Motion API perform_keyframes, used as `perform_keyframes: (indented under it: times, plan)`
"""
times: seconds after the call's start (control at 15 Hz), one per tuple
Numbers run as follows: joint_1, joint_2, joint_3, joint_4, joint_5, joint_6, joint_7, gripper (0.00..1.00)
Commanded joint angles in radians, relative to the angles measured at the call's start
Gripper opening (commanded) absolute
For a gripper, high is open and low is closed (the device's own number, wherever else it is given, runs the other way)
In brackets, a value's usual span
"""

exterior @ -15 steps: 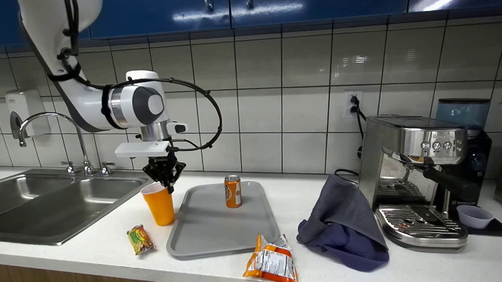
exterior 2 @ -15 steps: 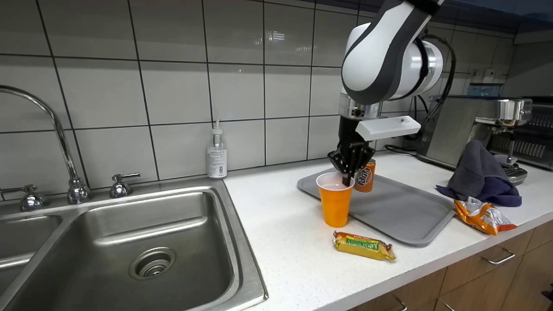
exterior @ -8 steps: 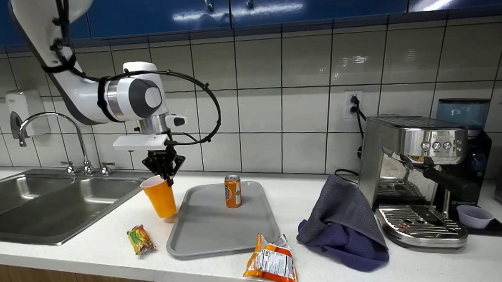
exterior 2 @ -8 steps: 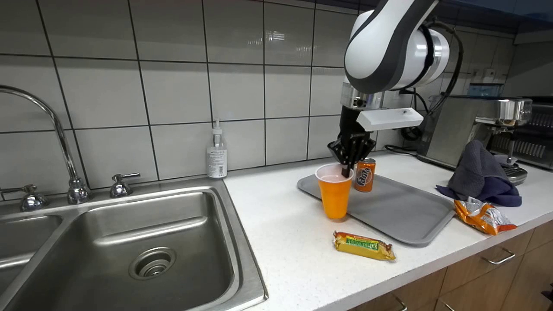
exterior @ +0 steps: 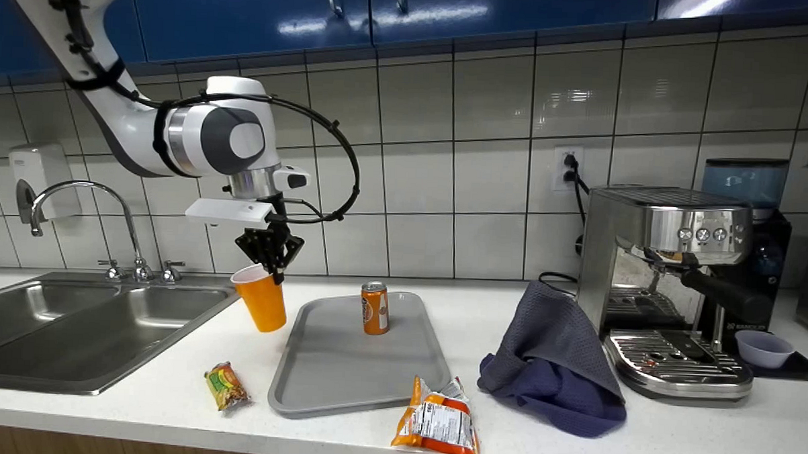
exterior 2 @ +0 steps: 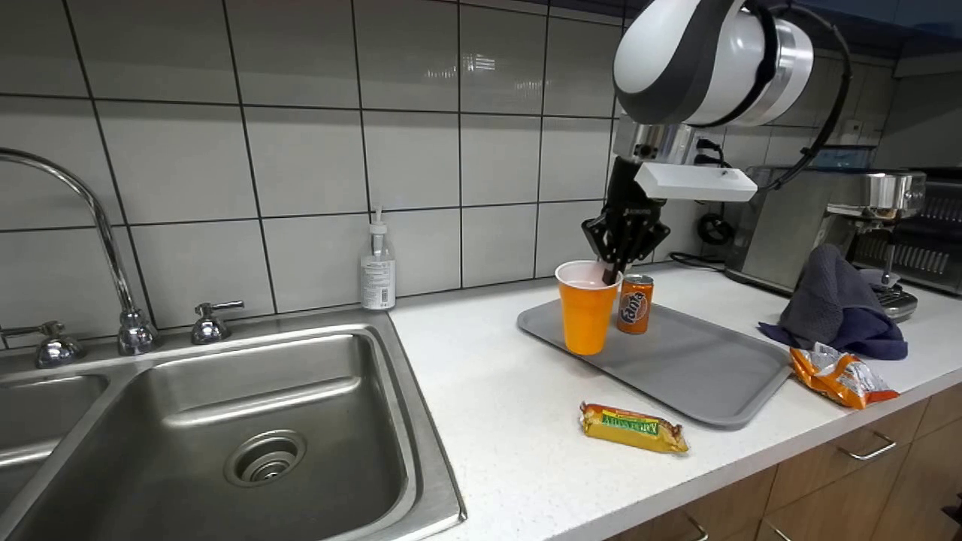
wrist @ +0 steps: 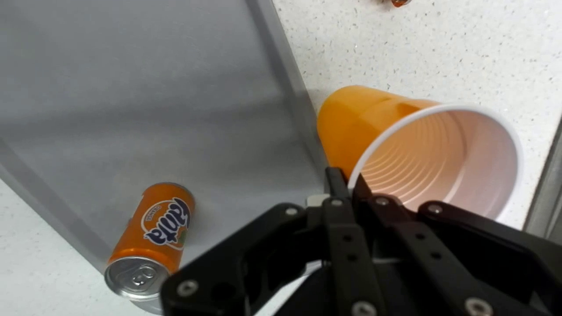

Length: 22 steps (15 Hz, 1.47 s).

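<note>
From left in an exterior view, a steel sink point(exterior: 173, 306) borders a counter point(exterior: 170, 387) where a wrapped snack bar point(exterior: 226, 387) lies; an orange cup point(exterior: 263, 307) hangs tilted, rim pinched between the fingers point(wrist: 337, 184) of the robot's gripper point(exterior: 278, 276), near a gray tray point(exterior: 352, 366) bearing a Fanta can point(exterior: 375, 309); a snack bag point(exterior: 439, 422), dark cloth point(exterior: 554, 366) and espresso machine point(exterior: 666, 223) follow.

On the orange soda can point(wrist: 151, 239), the brand name Fanta can be read in the wrist view and also in an exterior view. The wrist view shows 1 smaller word, ORANGE, inside the same logo. Print on the snack bar point(exterior 2: 633, 429), the snack bag point(exterior: 439, 422), the pump bottle point(exterior 2: 377, 274) and the coffee grinder point(exterior: 769, 248) is too small or blurred for reading.
</note>
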Motion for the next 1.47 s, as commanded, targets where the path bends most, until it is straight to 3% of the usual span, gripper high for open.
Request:
perform_keyframes:
  times: [0.0, 0.67, 1.4]
  plan:
    - [-0.041, -0.019, 0.002, -0.003, 0.076, -0.001, -0.079, 0.01]
    - [-0.123, 0.077, -0.039, 0.094, 0.121, -0.018, -0.153, 0.01]
    - [-0.146, 0.194, -0.032, 0.187, 0.102, -0.038, -0.14, 0.01]
